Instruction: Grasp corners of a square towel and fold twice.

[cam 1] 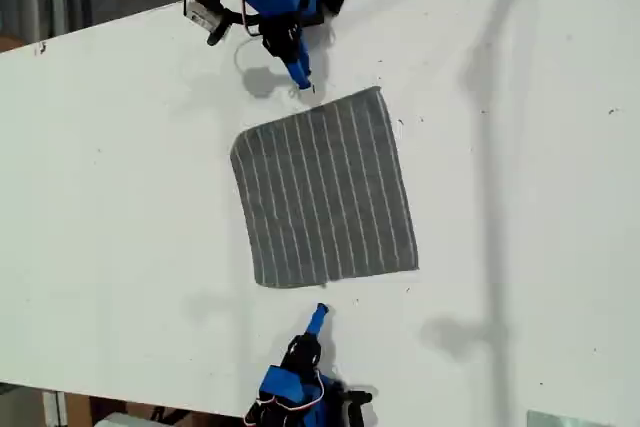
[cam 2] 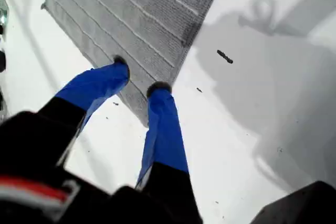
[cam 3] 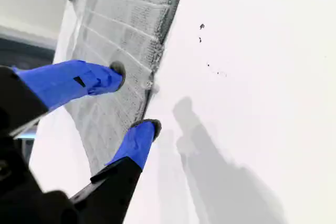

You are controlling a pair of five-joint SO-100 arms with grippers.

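**Camera placement: one overhead, two wrist-mounted**

Exterior view: set high, looking almost straight down on the white table [cam 1: 120, 197]. It stands far enough back to take in the whole towel [cam 1: 325, 192], with an arm at the top edge of the picture and another at the bottom edge.

First wrist view: rides behind my first gripper [cam 2: 137, 80], looks steeply down along its parted jaws, close to the table, over one towel corner.

Second wrist view: rides behind my second gripper [cam 3: 134, 98], equally close, looking along one towel edge.

Shared ground: towel and tabletop appear in all three views.
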